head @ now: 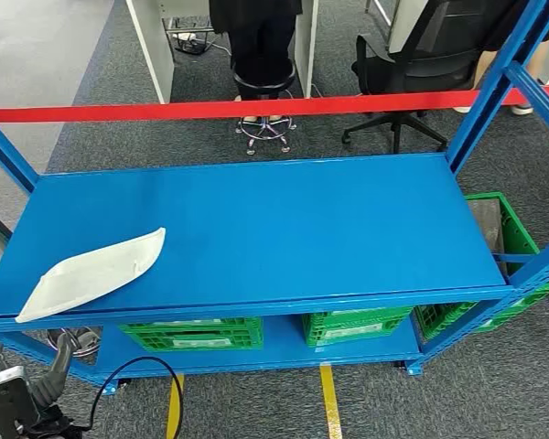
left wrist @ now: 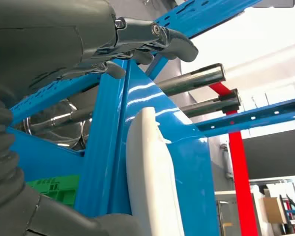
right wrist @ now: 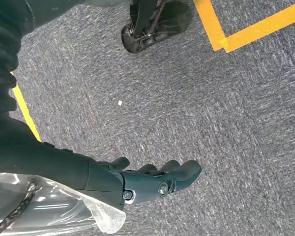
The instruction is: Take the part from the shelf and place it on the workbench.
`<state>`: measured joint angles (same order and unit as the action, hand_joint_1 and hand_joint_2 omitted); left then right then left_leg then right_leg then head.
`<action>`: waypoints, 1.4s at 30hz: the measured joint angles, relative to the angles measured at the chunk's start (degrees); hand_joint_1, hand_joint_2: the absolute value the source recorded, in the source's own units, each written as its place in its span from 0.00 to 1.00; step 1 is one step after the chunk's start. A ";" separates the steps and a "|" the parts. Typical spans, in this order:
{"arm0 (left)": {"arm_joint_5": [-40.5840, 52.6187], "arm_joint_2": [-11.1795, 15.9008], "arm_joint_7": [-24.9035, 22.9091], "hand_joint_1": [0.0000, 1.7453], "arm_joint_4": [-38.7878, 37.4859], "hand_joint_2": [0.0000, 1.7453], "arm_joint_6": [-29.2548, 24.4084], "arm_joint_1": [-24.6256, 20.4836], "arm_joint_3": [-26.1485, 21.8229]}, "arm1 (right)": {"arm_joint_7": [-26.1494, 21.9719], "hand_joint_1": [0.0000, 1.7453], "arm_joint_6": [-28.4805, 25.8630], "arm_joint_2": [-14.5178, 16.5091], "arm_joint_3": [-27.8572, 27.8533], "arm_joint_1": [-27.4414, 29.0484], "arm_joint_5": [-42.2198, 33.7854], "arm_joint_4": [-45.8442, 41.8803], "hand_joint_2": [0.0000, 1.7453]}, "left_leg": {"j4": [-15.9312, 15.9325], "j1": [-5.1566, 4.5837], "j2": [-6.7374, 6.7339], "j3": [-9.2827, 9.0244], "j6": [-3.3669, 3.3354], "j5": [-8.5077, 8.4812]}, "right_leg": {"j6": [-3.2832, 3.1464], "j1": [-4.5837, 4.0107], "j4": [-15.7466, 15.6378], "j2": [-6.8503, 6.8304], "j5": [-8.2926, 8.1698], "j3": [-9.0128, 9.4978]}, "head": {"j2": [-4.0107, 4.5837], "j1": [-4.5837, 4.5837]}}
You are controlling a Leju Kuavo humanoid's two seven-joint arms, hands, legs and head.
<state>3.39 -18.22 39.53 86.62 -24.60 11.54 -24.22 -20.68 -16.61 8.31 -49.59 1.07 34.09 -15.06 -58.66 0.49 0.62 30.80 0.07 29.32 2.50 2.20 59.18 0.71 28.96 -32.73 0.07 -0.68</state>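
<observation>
While white part [head: 95, 272] lies untouched at shelf [head: 272, 219] front-left edge, no pickup yet. Left hand [left wrist: 138, 42] below the edge, fingers apart, empty; right hand [right wrist: 153, 179] hanging, fingers extended, empty. Grasp, carry, placement remaining.

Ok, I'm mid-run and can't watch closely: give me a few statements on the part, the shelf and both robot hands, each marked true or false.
1. The white part lies on the blue shelf's top deck, near its left end. True.
2. The left robot hand grips the part. False: it is open, holding nothing, near the shelf edge.
3. The right robot hand hangs over grey carpet, holding nothing. True.
4. Red crates sit on the lower deck. False: the crates are green.
</observation>
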 joint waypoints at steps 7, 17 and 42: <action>4.65 -0.13 0.14 0.00 1.93 1.00 1.86 0.73 2.05 | -0.33 0.00 0.19 0.02 -0.57 -0.01 0.99 0.00 1.00 | 0.00 0.00 0.00 0.00 0.00 0.00 | 0.00 0.00 0.00 0.00 0.00 0.01 | 0.00 0.02; 22.60 1.05 0.14 0.00 5.40 1.00 -3.67 2.12 12.79 | -0.79 0.00 1.34 0.04 -2.91 -0.17 4.69 0.00 1.00 | -0.01 -0.03 0.00 0.00 0.00 0.00 | 0.00 0.03 -0.01 -0.01 0.00 0.01 | 0.00 0.01; 68.11 8.48 -12.12 0.00 5.81 1.00 -15.15 -0.90 21.85 | -0.66 0.00 4.07 -0.36 -5.89 -0.93 11.98 0.02 1.00 | -0.01 -0.02 0.00 -0.01 0.00 0.00 | 0.00 0.02 0.00 0.01 -0.01 -0.01 | 0.00 0.02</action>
<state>71.50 -9.74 27.40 92.43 -39.75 10.65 -2.36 -21.34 -12.54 7.95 -55.48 0.13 46.06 -15.04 -58.67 0.47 0.62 30.78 0.07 29.32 2.50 2.22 59.18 0.73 28.96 -32.74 0.07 -0.66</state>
